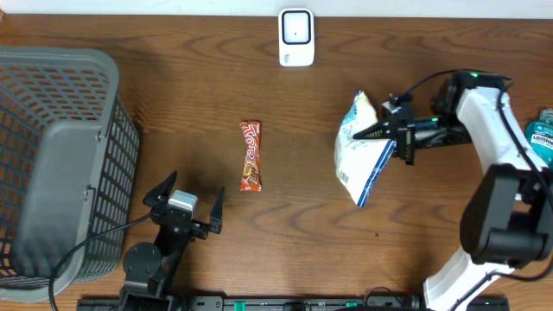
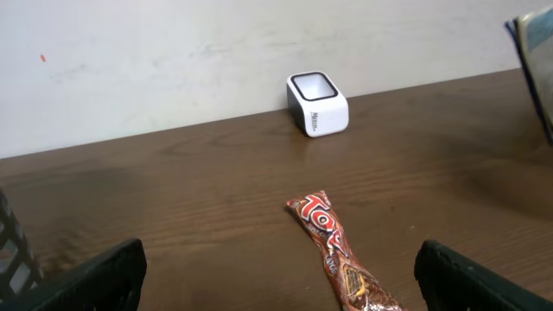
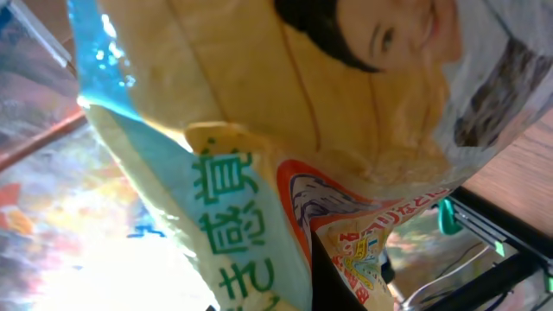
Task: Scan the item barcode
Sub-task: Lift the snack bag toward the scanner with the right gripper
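Crowding my right wrist camera, the snack bag (image 3: 259, 173) fills almost the whole view, with my own fingertip showing dark in front of it at the bottom. My right gripper (image 1: 383, 132) is clenched on this bag, biting its edge, and the bag hangs off my fingertips above the table (image 1: 285, 242), its blue-edged corner drooping lowest. The scanner (image 1: 295, 37) stands well apart from the bag, past my fingertips toward the far edge of the table.

My right arm rises from its base at the near edge, folds at the elbow, and reaches sideways to my left with the gripper roughly level.

On the bag I see a printed smiling face and green East Asian characters, which I cannot read.

My left gripper (image 1: 188, 200) is spread wide with nothing in it, low by the near edge and facing the far wall. Straight ahead of it lies a candy bar (image 1: 250, 155) whose lettering starts "To"; the rest I cannot make out. Just beside that gripper, to its left, sits a grey basket (image 1: 60, 155).
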{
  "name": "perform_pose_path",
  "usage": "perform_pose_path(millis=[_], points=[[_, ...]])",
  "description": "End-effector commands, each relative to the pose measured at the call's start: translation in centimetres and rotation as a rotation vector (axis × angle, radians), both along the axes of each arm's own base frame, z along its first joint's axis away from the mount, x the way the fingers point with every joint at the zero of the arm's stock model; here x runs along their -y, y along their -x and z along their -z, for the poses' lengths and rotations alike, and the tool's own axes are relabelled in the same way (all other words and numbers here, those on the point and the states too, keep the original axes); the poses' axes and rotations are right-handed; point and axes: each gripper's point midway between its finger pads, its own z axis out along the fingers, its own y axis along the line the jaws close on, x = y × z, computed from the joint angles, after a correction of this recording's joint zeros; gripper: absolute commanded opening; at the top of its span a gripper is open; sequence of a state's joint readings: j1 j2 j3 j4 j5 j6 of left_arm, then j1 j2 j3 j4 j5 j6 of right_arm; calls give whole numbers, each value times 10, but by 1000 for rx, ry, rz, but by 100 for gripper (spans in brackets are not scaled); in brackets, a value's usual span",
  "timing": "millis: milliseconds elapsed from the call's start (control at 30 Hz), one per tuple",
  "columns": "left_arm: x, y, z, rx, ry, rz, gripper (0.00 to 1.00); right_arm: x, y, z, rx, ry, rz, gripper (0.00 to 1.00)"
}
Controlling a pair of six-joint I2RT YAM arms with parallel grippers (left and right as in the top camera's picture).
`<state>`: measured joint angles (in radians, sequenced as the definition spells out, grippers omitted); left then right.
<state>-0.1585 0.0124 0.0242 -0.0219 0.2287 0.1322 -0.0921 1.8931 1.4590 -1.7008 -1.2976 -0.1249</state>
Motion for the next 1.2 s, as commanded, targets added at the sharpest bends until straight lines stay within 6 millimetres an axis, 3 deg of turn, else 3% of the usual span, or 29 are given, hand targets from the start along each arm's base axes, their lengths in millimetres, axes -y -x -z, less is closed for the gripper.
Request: perform_pose_path(millis=[0,267,400,533,733,1000,1167], points=[[1,1,16,-44,-16,6,99,-4,13,-17,98,21,-31,1],[1,1,16,-44,-16,6,99,-4,25,-35,149,51,-33,1],[1,1,16,-44,-16,6,99,-1,26,-25,196,103,-65,1],[1,1,16,-44,-16,6,99,-6,-1,-19,440,114,-79,1],[1,1,16,-44,-16,6,99,-9,-58,27,569,493,-64,1],[1,1,16,-44,-16,6,99,-65,-81,41,907,753,-206,1],[1,1,16,-44,-16,6,99,-115,-92,30,1232,876,-293,1]])
